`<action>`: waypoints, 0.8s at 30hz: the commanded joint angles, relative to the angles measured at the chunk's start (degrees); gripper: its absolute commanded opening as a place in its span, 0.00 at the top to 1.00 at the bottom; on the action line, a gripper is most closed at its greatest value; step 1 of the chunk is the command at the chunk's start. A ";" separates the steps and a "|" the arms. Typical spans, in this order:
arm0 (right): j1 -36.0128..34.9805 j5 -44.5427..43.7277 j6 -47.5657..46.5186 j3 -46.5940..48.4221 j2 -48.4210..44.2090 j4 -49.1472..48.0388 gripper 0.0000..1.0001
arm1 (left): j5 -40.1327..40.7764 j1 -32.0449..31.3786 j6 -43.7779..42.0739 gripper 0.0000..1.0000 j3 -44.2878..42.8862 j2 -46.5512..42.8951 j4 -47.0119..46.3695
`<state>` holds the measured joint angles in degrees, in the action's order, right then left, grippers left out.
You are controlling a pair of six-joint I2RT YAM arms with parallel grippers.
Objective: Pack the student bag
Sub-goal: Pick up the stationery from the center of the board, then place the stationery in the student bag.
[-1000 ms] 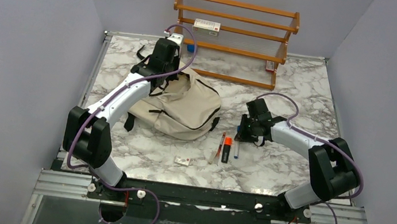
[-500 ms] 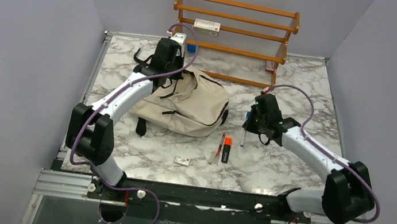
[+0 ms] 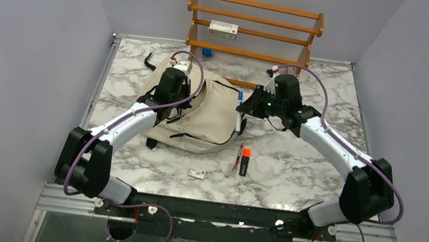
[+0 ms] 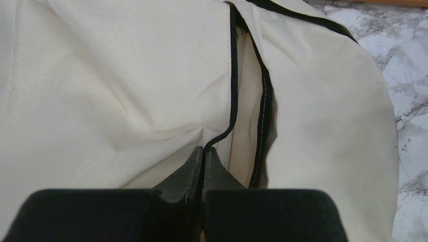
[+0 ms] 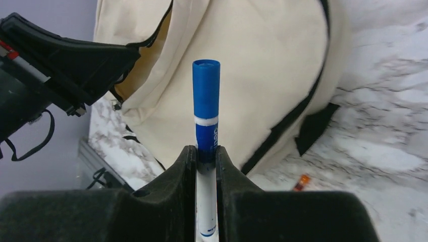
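The student bag lies on its side just toward 9 o'clock from the middle of the marble table, cream fabric up, with its zip partly undone. In my left wrist view the bag fills nearly everything, and the black zipper runs straight down into the left gripper, whose two fingers are pressed together, nipping the edge of the opening. From above, that left gripper sits over the bag's 10 o'clock part.

At the bag's 3 o'clock edge the right gripper is clamped on a blue-capped marker. In the right wrist view the marker stands up between the fingers of the right gripper, cap toward the bag.

At 5 o'clock from the bag, an orange highlighter and a red pen lie side by side, with a small card near them at 7 o'clock. A wooden rack stands at the table's 12 o'clock edge, with a small box on its shelf.
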<state>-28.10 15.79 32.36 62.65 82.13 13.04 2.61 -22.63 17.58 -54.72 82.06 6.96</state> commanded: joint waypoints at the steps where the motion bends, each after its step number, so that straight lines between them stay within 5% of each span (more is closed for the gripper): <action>1: -1.56 12.03 8.53 4.17 6.81 -6.73 1.00 | 3.80 -0.22 3.14 1.00 1.02 -3.82 -4.38; 11: -6.47 10.07 22.04 11.65 16.10 -19.24 0.99 | 12.42 -0.48 5.95 1.00 -0.56 -5.31 -3.97; 24: -9.24 1.42 32.63 16.34 26.75 -23.14 1.00 | 10.62 -0.81 5.28 1.00 -1.07 -5.83 -4.85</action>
<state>-36.32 23.11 60.53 76.69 106.67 -7.70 12.49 -23.00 23.00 -54.08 77.97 3.99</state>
